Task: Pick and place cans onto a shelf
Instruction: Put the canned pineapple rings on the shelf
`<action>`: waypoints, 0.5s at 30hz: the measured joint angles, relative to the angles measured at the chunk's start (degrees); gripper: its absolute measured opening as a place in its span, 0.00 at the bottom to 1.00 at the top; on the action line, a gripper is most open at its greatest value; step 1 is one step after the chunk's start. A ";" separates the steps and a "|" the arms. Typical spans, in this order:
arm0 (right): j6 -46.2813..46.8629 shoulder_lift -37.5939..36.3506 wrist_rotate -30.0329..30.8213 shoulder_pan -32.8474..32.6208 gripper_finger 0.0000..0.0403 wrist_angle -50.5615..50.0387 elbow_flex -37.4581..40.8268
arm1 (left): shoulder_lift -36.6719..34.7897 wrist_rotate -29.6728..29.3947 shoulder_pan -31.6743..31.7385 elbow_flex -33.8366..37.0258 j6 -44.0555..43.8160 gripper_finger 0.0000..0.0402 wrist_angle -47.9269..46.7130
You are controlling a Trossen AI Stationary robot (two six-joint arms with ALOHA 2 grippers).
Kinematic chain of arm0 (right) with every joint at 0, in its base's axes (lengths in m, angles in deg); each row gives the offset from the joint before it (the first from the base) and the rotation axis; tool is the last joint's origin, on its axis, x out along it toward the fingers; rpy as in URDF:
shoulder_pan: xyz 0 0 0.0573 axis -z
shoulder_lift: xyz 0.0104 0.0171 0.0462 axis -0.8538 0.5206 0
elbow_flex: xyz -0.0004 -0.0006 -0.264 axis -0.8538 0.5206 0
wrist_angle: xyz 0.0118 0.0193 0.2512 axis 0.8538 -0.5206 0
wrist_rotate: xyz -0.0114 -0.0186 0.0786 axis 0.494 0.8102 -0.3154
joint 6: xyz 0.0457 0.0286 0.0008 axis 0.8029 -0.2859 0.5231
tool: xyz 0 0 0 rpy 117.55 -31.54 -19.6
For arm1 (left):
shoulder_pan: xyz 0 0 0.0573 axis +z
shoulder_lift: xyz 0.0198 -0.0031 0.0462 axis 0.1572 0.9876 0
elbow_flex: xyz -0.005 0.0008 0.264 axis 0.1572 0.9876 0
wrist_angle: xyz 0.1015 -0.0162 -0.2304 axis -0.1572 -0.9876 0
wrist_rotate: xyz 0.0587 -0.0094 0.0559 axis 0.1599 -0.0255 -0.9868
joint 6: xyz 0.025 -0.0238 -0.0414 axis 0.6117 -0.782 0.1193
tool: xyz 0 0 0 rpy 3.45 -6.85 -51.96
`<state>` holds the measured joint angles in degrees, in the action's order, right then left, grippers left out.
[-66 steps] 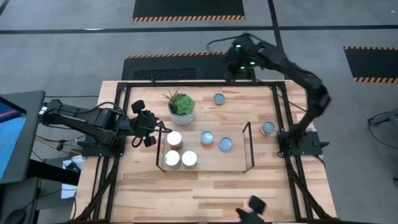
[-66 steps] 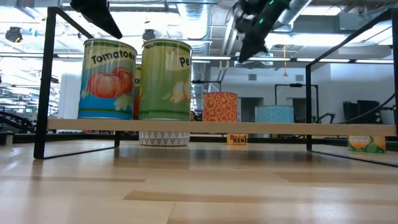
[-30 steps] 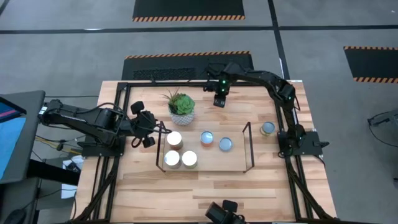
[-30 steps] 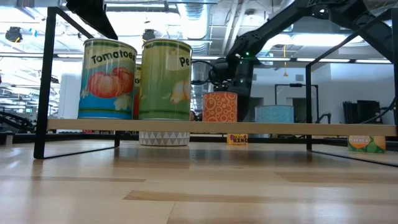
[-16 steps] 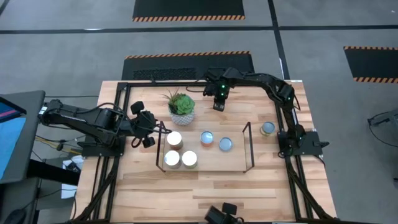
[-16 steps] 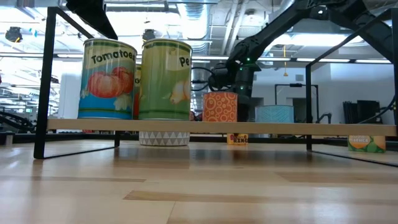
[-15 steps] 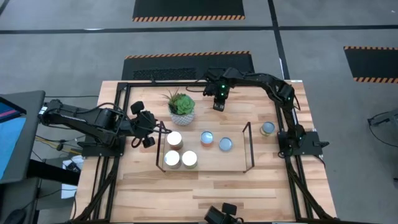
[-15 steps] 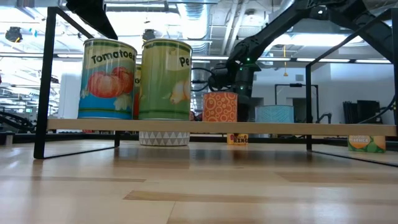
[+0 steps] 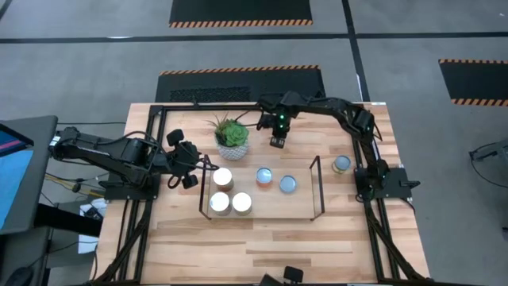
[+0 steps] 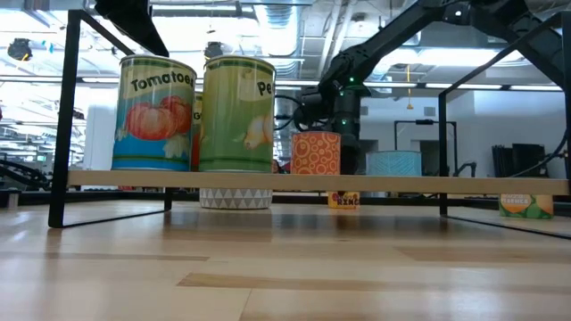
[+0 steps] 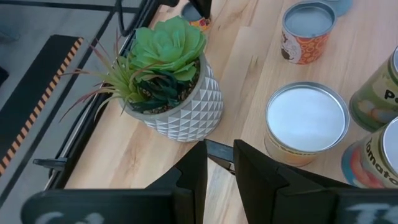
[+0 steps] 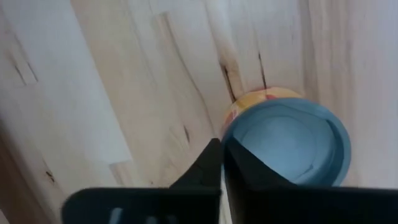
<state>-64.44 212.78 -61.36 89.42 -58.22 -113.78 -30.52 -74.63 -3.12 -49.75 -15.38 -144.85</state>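
Note:
My right gripper [image 9: 277, 141] points down over a small can [image 12: 286, 142] with a silvery-blue top and yellow-orange side. The can stands on the table's far part, behind the shelf [image 9: 270, 208], and shows in the low view as the can [image 10: 345, 200] under the shelf board. The shut fingertips [image 12: 222, 154] stand at the can's side. Several cans stand on the shelf, among them an orange-patterned one [image 10: 316, 153]. My left gripper [image 9: 202, 163] waits open at the shelf's left end, nothing between its fingers [image 11: 219, 158]. My right gripper points down with its shut fingertips [image 12: 217, 152] beside the rim [image 12: 231, 134] of the blue-topped can. Whether they touch the rim I cannot tell. The can stands upright on the table.
A white-potted green succulent [image 9: 232, 137] stands left of my right gripper, close by. One more can [image 9: 341, 164] stands on the table right of the shelf. Black frame bars [image 9: 238, 107] run along the table's edges.
My right gripper has sunk and drifted a little toward the table's near-left, ending low over the loose can behind the shelf. The cans and shelf have stayed where they were.

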 joint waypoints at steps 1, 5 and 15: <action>0.10 -0.04 1.07 -0.24 0.04 0.00 0.00 | 0.00 0.00 0.00 0.00 0.00 0.17 -0.01; 0.17 -0.20 5.64 -1.72 0.03 -0.33 0.00 | 0.00 0.01 -0.02 0.00 0.00 0.17 -0.01; 2.66 -8.45 7.74 -6.86 0.01 -6.84 0.22 | 0.00 -0.01 -0.02 0.00 0.00 0.17 -0.01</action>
<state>-61.78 204.33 -53.62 82.55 -65.06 -113.57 -30.52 -74.63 -3.14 -49.75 -15.38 -144.86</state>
